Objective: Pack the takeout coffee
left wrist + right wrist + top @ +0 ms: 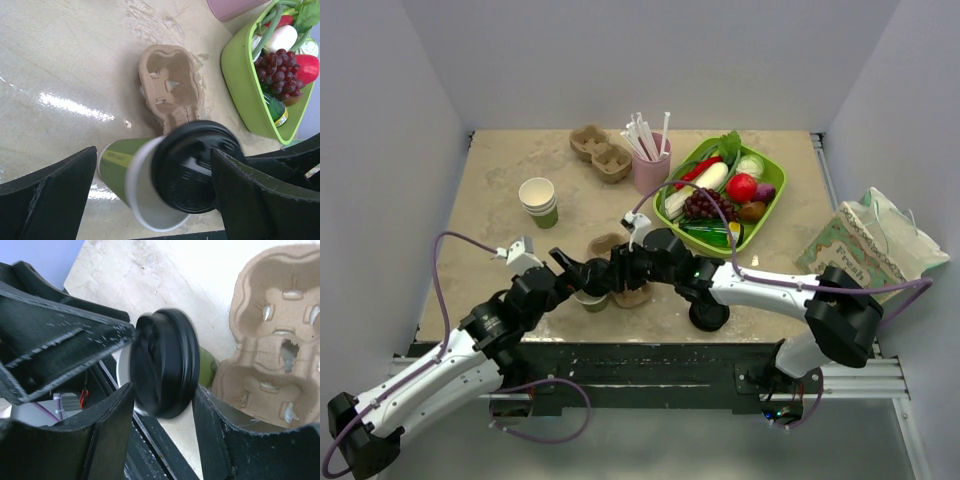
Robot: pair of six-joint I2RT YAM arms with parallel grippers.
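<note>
The surface's [75,60] near edge is close, so the takeout coffee [120,165], upright just beside the cardboard cup carrier [170,85], could fall off if knocked now. The left gripper [155,195] gapes wide, its fingers either side of the cup and clear of it, so it gives no support. The black lid [165,362] sits between the right gripper's [162,390] fingers, above the open cup and not yet on it. Blur hides whether those fingers clamp it.
</note>
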